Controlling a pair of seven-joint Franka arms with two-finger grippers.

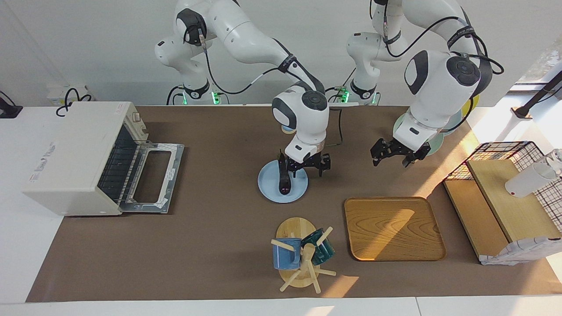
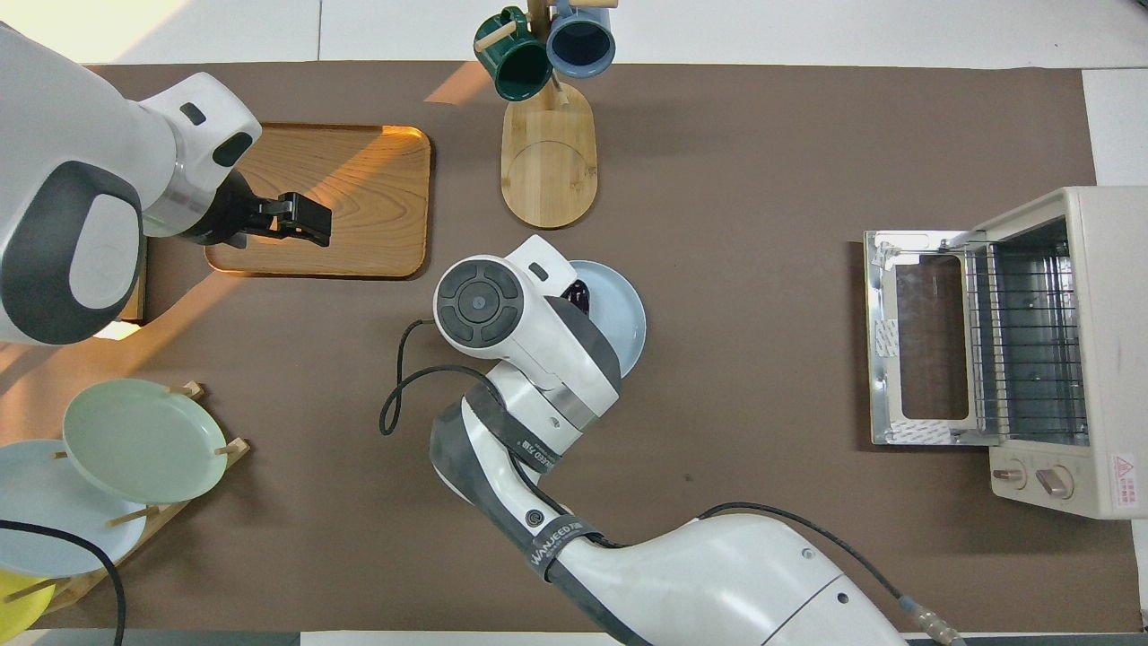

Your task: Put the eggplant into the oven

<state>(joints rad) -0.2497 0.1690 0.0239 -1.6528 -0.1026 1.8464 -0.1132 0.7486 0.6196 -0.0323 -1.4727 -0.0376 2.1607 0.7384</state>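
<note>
right claw (image 1: 305, 166) – over the blue plate's (image 1: 268, 189) robot-side rim, fingers spread, nothing pinched | eggplant (image 1: 283, 181) – lies on that plate, stem toward robots; likely light, stiff, glossy-slick; best pinched across mid-body | left claw (image 1: 397, 152) – waits toward the left arm's end from the plate, spread | oven (image 1: 83, 158) – toward the right arm's end from the plate, door down

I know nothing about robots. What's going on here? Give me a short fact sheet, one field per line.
Eggplant: the eggplant lies on the blue plate mid-table.
Right gripper: the right gripper is low over the plate, at the eggplant; it is open, not gripping.
Left gripper: the left gripper waits in the air near the wooden tray.
Oven: the oven sits at the right arm's end of the table, door down, wire rack showing.
Progress: eggplant not yet in the oven.
</note>
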